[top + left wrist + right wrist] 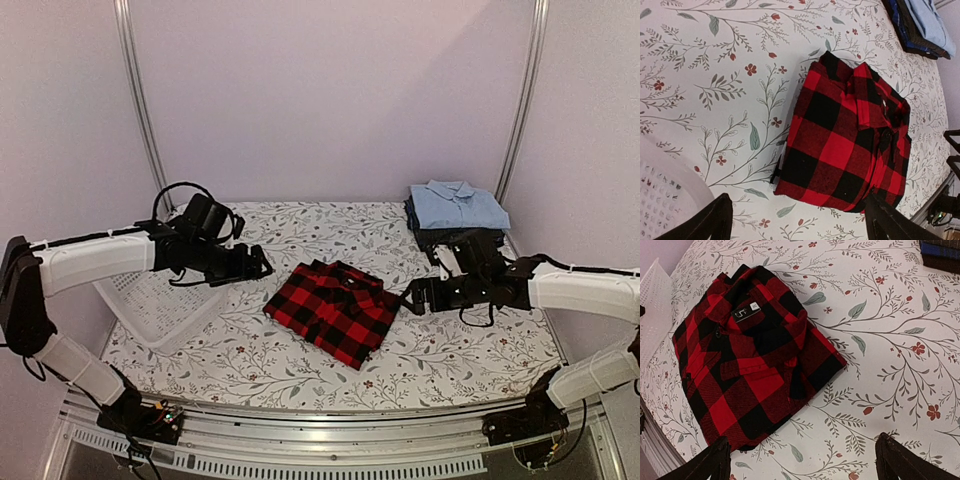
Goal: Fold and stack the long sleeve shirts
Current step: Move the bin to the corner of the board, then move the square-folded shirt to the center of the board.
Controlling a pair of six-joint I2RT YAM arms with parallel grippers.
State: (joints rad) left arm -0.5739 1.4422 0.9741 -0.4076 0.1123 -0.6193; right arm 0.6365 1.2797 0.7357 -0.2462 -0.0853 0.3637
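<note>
A red-and-black buffalo-check shirt (335, 310) lies folded in the middle of the table, collar up. It also shows in the left wrist view (850, 140) and the right wrist view (750, 360). A stack of folded shirts, a light blue one (457, 205) on top of dark navy ones (430, 234), sits at the back right. My left gripper (258, 266) is open and empty, hovering left of the check shirt. My right gripper (412, 295) is open and empty, just right of the check shirt. Neither touches it.
A white plastic mesh basket (160, 305) stands at the left, under my left arm; its rim shows in the left wrist view (665, 185). The table has a floral cloth (450, 350). Metal frame posts stand at the back corners.
</note>
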